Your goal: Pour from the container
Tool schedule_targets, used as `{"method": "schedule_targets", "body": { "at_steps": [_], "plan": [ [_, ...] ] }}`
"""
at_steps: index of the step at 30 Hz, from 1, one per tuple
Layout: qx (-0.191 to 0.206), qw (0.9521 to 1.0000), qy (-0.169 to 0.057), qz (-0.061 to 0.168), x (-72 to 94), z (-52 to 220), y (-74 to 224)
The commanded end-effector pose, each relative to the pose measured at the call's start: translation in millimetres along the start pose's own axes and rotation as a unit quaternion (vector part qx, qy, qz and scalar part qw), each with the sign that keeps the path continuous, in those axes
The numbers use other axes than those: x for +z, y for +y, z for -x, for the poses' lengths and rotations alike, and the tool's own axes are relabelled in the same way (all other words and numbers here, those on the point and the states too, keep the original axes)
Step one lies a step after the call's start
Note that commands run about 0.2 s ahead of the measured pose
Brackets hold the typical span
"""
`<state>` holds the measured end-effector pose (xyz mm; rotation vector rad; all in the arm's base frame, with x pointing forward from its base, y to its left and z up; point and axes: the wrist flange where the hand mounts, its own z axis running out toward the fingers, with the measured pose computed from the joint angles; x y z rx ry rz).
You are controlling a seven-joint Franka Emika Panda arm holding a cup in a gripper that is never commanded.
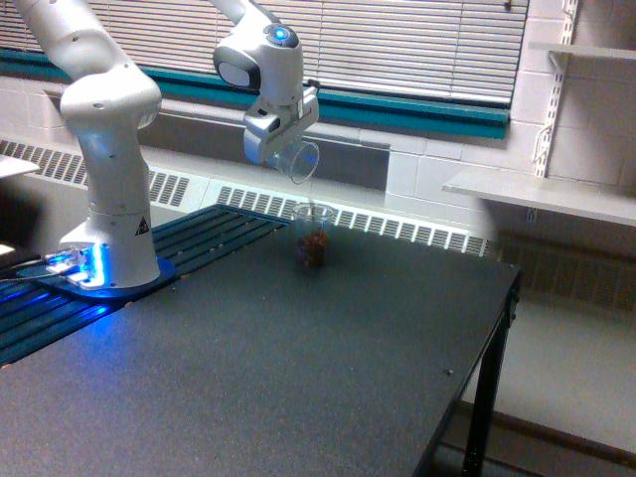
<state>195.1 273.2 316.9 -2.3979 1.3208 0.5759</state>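
In the exterior view my gripper [281, 147] is shut on the container [299, 161], a clear wide-mouthed plastic cup. It is tipped steeply, mouth down toward the exterior view's right, and its walls look empty. Directly below it a second clear cup [313, 238] stands upright on the dark table [298, 358], filled low with brown chunky pieces. A gap of air separates the container's rim from the standing cup's rim. No pieces show falling between them.
The arm's white base [109, 238] stands at the exterior view's left on a blue-lit mount. Dark slats [199, 234] lie beside it. Behind the table runs a radiator grille [397, 229] under blinds. The table's right edge [502, 298] drops to the floor.
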Motion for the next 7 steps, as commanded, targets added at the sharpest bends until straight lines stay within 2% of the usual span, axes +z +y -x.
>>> {"method": "schedule_targets", "body": {
  "at_steps": [1,7],
  "plan": [
    [-0.014,0.9998,-0.013,0.005,-1.1,-7.8,-1.7],
    [-0.004,1.0,0.004,0.002,-2.1,-11.4,-4.3]
  ]
}}
